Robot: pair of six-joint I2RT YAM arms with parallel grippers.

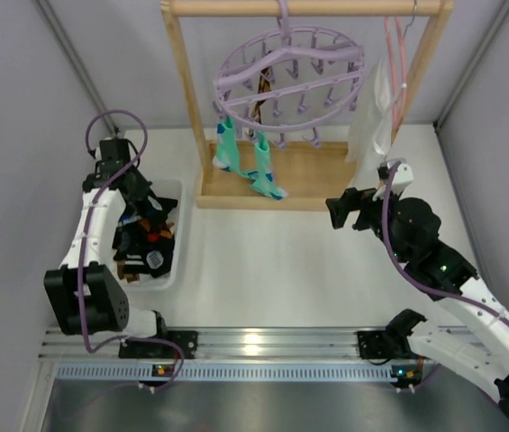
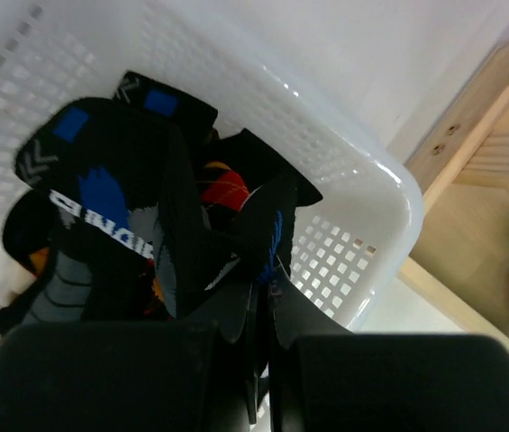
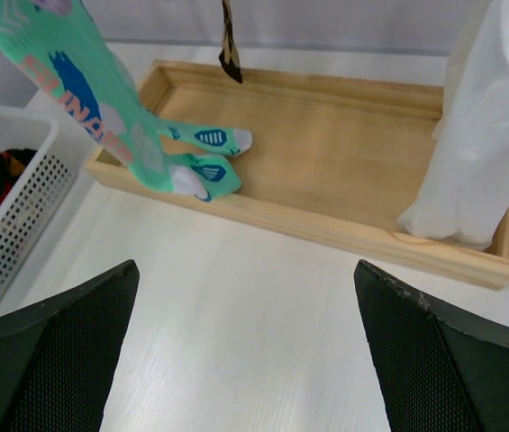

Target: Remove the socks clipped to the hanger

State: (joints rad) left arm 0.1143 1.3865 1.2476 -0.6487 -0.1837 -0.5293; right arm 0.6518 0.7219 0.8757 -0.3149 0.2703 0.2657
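The lavender ring hanger (image 1: 286, 67) hangs from the wooden rack's top bar. Two teal socks (image 1: 259, 166) are clipped to its near side, their toes hanging above the rack's base (image 3: 202, 171). A brown-black sock (image 1: 259, 106) hangs under the ring, and its tip (image 3: 229, 56) shows in the right wrist view. My right gripper (image 1: 344, 211) stands open above the table, right of the teal socks, with nothing between its fingers (image 3: 457, 351). My left gripper (image 1: 141, 205) is over the basket, shut on a black sock with blue marks (image 2: 268, 220).
The white perforated basket (image 1: 175, 256) at the left holds several dark socks (image 2: 101, 207). The rack's wooden tray base (image 3: 344, 153) lies ahead of the right gripper. A white garment (image 1: 371, 121) hangs on a thin pink wire hanger (image 1: 396, 63) at the rack's right.
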